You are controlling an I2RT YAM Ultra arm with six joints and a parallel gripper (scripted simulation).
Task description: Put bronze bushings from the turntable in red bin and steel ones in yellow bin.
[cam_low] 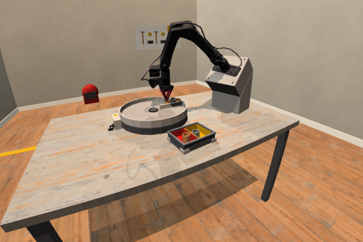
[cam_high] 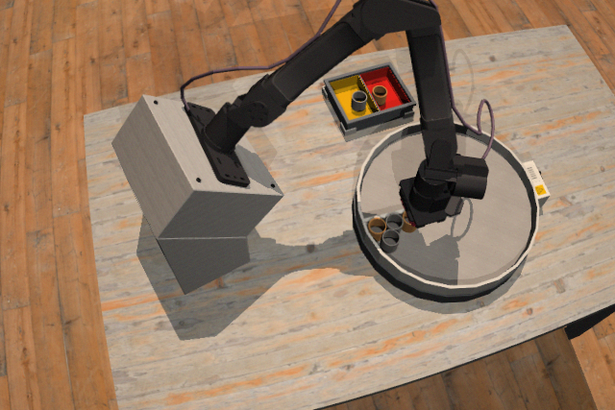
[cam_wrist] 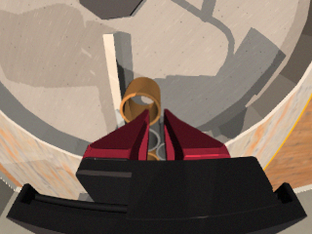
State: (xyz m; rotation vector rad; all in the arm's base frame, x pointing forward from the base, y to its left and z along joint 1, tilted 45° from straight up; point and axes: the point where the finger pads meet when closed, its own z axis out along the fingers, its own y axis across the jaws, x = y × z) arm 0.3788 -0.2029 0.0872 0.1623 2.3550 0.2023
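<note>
The red bin (cam_high: 396,94) (cam_low: 177,135) held one bronze bushing (cam_high: 380,98) (cam_low: 186,138), the yellow bin (cam_high: 341,92) (cam_low: 205,131) one steel bushing (cam_high: 358,103) (cam_low: 195,134); two of each remained on the turntable (cam_high: 496,206) (cam_low: 137,113) (cam_wrist: 49,54), the nearly closed hand (cam_high: 413,223) (cam_low: 167,98) (cam_wrist: 156,115) empty.
</note>
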